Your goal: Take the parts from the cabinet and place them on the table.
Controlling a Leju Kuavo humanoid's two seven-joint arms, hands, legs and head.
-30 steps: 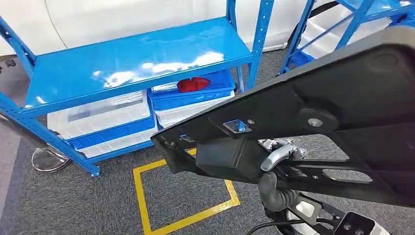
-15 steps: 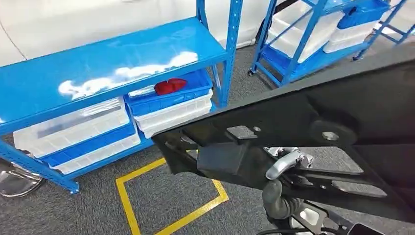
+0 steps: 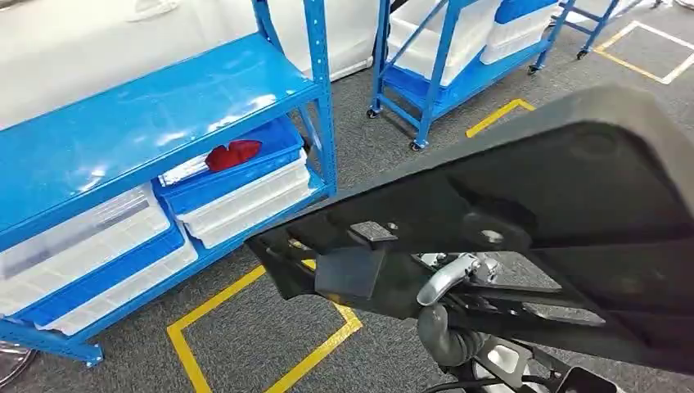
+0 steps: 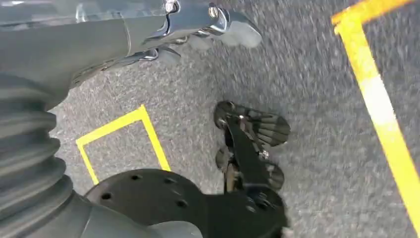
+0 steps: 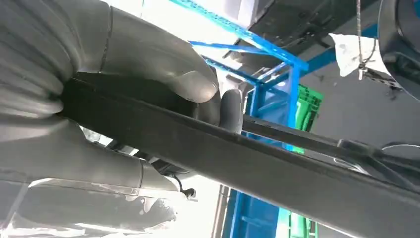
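Note:
A large flat black part [image 3: 532,229] with a small black box on its underside spans the lower right of the head view. My right hand [image 5: 198,94] grips its edge [image 5: 257,158], thumb over the top and fingers beneath. My left hand [image 4: 198,25] hangs above the grey carpet and holds nothing, its fingers stretched out. The blue cabinet [image 3: 147,115] stands at the left. A red part [image 3: 233,153] lies in a blue bin [image 3: 245,168] under its shelf.
White and blue bins [image 3: 98,246] fill the cabinet's lower level. A second blue rack on wheels [image 3: 442,57] with bins stands at the back right. Yellow tape squares [image 3: 262,360] mark the grey carpet.
The whole picture has shifted left: the camera has turned to the right, so the cabinet sits farther left and the wheeled rack has come more fully into view. The black part stays in my right hand.

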